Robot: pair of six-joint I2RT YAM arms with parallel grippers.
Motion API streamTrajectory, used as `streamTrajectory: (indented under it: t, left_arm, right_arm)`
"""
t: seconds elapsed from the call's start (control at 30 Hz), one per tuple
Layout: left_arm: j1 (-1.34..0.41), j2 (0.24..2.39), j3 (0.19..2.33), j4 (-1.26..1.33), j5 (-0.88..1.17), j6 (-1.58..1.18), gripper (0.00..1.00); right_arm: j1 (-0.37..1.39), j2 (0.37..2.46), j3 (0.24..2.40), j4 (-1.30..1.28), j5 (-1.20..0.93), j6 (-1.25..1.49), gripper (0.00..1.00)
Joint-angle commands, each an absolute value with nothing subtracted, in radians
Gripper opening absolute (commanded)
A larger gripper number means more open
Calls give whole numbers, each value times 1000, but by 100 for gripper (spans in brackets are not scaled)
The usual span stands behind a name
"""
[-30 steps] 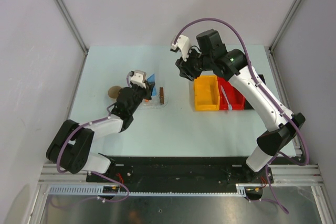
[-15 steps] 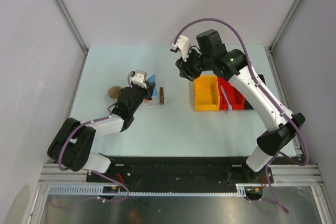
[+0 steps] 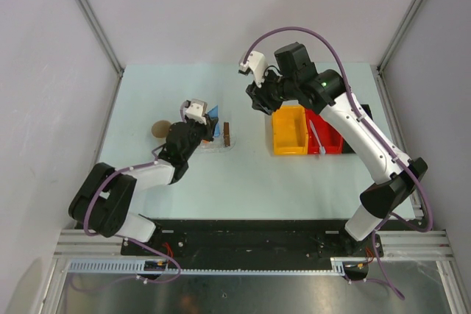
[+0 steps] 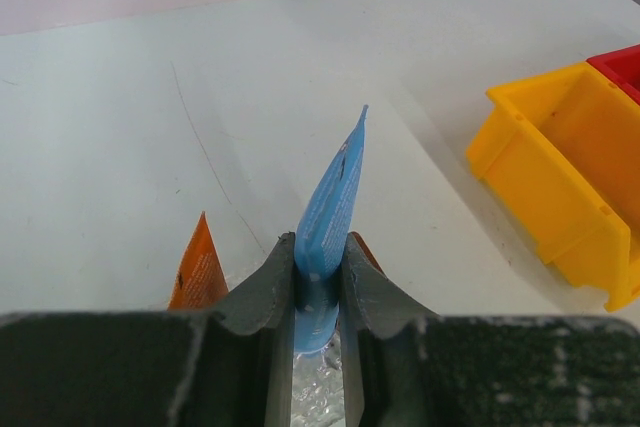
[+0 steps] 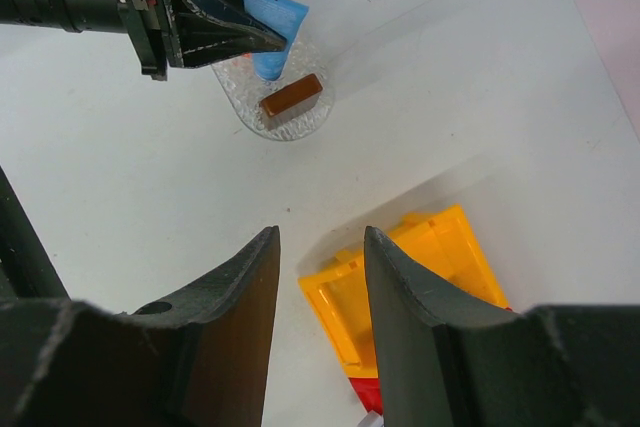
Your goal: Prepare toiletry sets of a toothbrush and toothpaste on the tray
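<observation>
My left gripper (image 3: pixel 209 129) is shut on the blue toothpaste tube (image 4: pixel 335 192), gripping its lower end so the flat end points up and away. It holds the tube over the clear tray (image 5: pixel 305 123). Bubbly tray plastic (image 4: pixel 318 387) shows between the fingers. The tube also shows in the right wrist view (image 5: pixel 273 25) next to the tray's brown wooden block (image 5: pixel 291 95). An orange toothpaste tube (image 4: pixel 195 269) stands upright on the tray just left of the left gripper. My right gripper (image 5: pixel 320 237) is open and empty, high above the table between the tray and the bins. A whitish toothbrush (image 3: pixel 317 138) lies in the red bin (image 3: pixel 335 136).
A yellow bin (image 3: pixel 289 130) stands right of the tray, with the red bin against its right side. A beige round cup (image 3: pixel 157 130) sits left of the left arm. The tray's other end is hidden under the left gripper.
The left gripper with the blue tube has shifted very slightly over the tray. The right arm has hardly moved.
</observation>
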State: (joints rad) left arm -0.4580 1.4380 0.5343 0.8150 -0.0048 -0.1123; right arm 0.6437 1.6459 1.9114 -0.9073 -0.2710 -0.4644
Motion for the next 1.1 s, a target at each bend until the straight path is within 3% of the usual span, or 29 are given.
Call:
streamTrajectory:
  t: [0.0, 0.17, 0.6, 1.07]
  left_arm:
    - [-463, 1442, 575, 888, -9, -100, 0]
    - [-463, 1451, 574, 888, -8, -103, 6]
    - [-463, 1460, 566, 896, -9, -107, 8]
    - [-465, 1465, 557, 894, -32, -103, 17]
  right_arm:
    - [640, 1611, 1914, -893, -282, -468, 44]
    - [640, 1609, 1914, -893, -282, -466, 44]
    - [640, 1609, 1914, -894, -281, -469, 44]
    - [638, 1605, 1905, -894, -278, -472, 44]
